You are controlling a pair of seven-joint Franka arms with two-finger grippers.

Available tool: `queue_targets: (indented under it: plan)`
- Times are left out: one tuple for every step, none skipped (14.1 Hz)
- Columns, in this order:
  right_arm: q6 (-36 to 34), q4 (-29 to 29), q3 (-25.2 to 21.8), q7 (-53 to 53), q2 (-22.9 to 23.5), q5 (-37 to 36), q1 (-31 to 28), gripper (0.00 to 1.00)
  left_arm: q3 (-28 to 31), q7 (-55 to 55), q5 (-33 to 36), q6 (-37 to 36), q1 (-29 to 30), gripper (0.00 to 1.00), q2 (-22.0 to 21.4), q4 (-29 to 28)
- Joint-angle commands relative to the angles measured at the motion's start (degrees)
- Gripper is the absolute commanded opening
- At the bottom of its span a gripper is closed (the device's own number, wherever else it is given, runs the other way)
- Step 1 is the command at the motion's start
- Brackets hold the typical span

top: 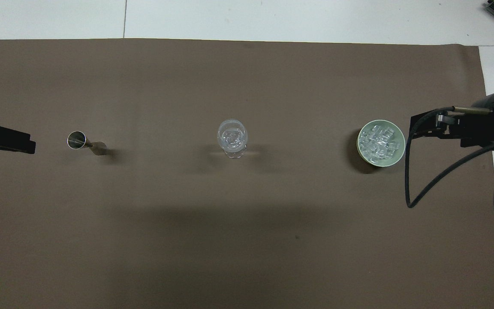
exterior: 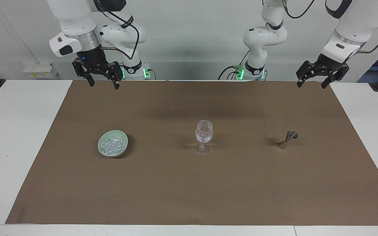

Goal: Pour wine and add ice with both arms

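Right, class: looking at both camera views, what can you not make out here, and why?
- Jigger: whether it holds liquid; too small in both views.
- Wine glass: whether the glints inside are ice; too small to tell.
- Left gripper: cut off by the overhead view's edge.
- Right gripper: its fingertips, hidden under its own body overhead.
- Ice: count; chunks too small.

Both arms hang raised above the robots' edge of the table; the right gripper [exterior: 103,80] points down with fingers spread, the left gripper [exterior: 311,83] points down too at its own end, fingers likewise apart, each empty
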Motion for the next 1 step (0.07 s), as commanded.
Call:
queue_targets:
  plan:
    - [-0.7, 0.4, -0.6, -1.6, 0.0, 1.7, 0.2, 1.00, 0.2, -0.1, -0.5, -0.1, 0.1, 1.00, -0.7, 0.0]
